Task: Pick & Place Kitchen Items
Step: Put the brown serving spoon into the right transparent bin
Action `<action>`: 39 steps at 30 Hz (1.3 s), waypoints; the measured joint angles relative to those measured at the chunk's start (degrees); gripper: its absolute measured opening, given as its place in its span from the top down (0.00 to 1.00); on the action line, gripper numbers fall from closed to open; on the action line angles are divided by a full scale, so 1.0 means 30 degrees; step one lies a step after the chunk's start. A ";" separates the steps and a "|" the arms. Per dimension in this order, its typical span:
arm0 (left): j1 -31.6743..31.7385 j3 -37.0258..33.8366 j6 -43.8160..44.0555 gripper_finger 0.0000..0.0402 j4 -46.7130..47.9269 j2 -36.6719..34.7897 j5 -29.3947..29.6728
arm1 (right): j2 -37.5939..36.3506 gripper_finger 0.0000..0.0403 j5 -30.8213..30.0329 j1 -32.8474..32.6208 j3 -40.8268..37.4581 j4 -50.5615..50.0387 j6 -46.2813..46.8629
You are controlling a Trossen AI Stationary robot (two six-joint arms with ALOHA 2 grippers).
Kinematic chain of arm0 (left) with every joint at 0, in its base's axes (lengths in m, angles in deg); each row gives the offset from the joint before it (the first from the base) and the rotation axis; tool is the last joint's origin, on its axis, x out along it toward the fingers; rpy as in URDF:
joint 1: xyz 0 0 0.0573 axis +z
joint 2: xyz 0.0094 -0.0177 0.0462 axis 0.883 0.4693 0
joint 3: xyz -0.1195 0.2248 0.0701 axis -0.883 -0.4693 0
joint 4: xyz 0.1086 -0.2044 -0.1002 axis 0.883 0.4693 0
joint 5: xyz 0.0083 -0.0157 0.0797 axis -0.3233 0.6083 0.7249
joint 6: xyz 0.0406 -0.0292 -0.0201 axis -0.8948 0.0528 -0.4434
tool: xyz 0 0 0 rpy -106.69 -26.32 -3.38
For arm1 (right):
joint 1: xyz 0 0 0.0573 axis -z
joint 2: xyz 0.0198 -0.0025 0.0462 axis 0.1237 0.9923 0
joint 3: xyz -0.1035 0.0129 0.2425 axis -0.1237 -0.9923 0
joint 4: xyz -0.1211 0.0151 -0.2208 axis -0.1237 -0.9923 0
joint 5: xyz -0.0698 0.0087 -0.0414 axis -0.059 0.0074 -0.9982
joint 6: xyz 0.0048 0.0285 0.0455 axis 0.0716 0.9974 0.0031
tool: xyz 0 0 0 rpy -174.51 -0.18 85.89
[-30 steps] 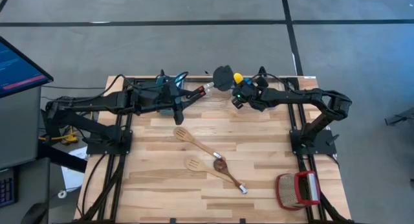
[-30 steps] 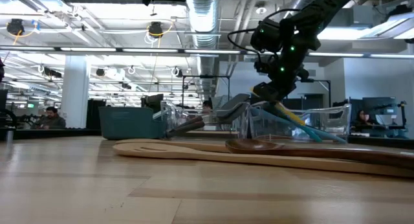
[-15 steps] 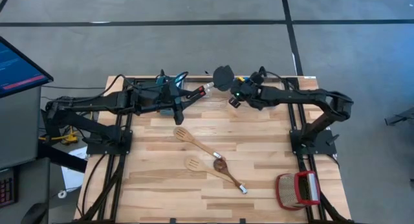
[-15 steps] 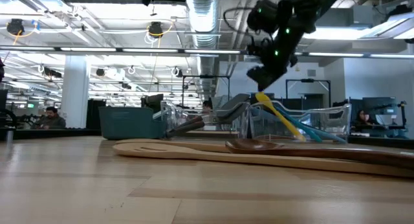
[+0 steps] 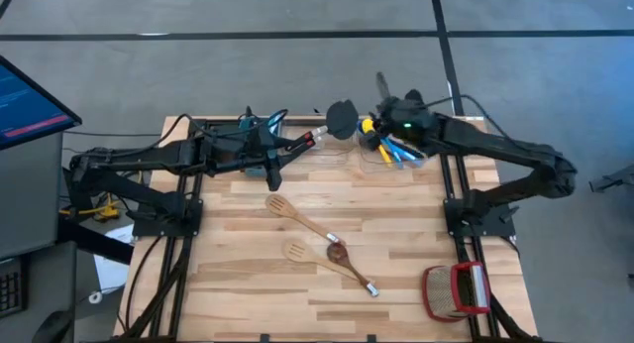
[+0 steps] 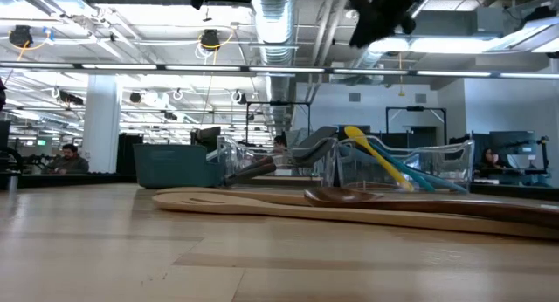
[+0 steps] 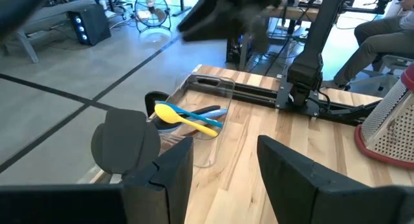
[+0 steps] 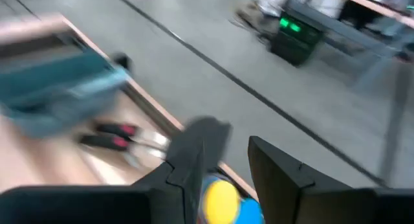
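High view shows three wooden spoons (image 5: pixel 302 222) lying loose near the middle of the table (image 5: pixel 396 284), and this is the only view that gives their true positions, two of them crossing near their handle ends. At the far edge, the yellow spoon (image 5: pixel 366 124) and the blue spoons (image 5: pixel 396 153) lie together, with a black spatula (image 5: pixel 343 117) just beside them. The right gripper (image 5: pixel 381 85) is above this group, past the table edge, and it holds nothing. The left gripper (image 5: pixel 293 143) is near the far edge too, at the left of the spatula. A red-trimmed metal grater sits at the near right corner.

Low view adds what the top camera hides: the yellow spoon (image 6: pixel 376 154) and blue spoons lean inside a clear container (image 6: pixel 437 167), tilted, with the wooden spoons (image 6: pixel 262 200) flat in front. The right gripper (image 6: pixel 380 14) is high, well apart from them.

Left wrist view shows its own fingers (image 7: pixel 174 172) standing apart with nothing between them, and the clear container (image 7: pixel 207 130) with the yellow spoon (image 7: pixel 184 118) on top of a blue one.

Right wrist view shows its fingers (image 8: pixel 194 153) parted and empty, the yellow spoon head (image 8: pixel 220 198) below them, and a teal bin (image 8: pixel 58 81), blurred.
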 joint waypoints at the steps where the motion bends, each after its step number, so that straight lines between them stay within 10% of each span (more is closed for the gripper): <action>1: 0.0000 0.0000 0.0000 0.60 0.0007 0.0000 0.0006 | -0.0476 0.71 0.0475 -0.0123 0.0055 0.0014 0.0261; 13: -0.0007 0.0000 0.0000 0.60 0.0000 0.0000 0.0032 | -0.3767 0.71 0.4735 -0.2743 0.0073 0.0007 0.4007; 39: -0.0080 0.0007 0.1086 0.60 0.0014 -0.0007 -0.2822 | -0.1482 0.99 0.4650 -0.8747 0.0003 0.1047 0.9464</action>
